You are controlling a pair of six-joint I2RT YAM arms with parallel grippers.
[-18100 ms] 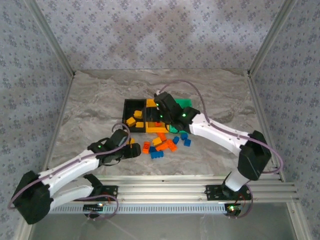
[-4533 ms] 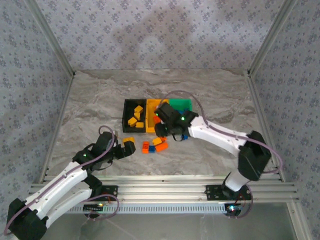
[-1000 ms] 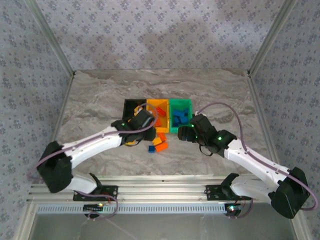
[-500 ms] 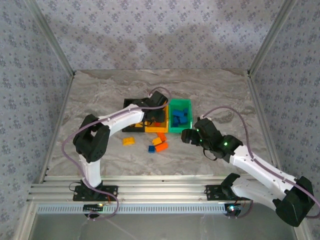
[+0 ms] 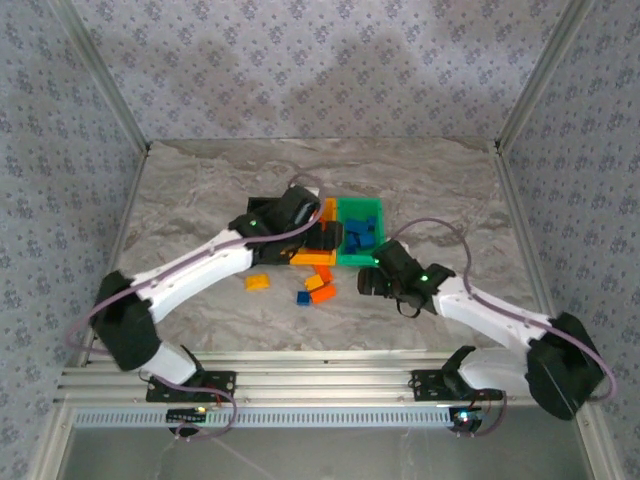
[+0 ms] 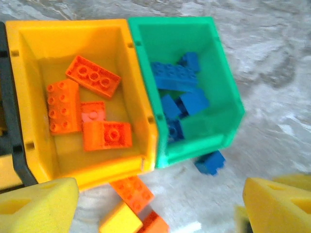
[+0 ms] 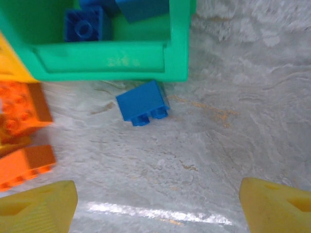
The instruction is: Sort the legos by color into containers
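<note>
Top, bins: joined row mid-counter. The black bin is mostly under the left arm, the yellow-orange bin is part covered, and the green bin is clear w/ blue bricks inside.
Top, loose legos: yellow brick, small blue brick and orange-red bricks lie on the counter just in front of the bins.
Top, left jaws: over the yellow-orange bin; spread hard to make out here.
Top, right jaws: low, near the green bin's front right corner; too dark to judge.
L wrist, bins: yellow-orange bin holds four orange-red bricks, studs showing. Green bin holds a heap of blue bricks. Black bin is a sliver at the left edge.
L wrist, outside: stray blue brick just beside the green bin's near corner. More orange-red and yellow pieces are cut off at the bottom.
L wrist, left jaws: yellow pads wide apart, nothing between.
R wrist, legos: stray blue brick on the counter, just beside the green bin's front wall. Orange-red bricks cut off at the left edge.
R wrist, right jaws: pads at both bottom corners, wide, holding nothing.
</note>
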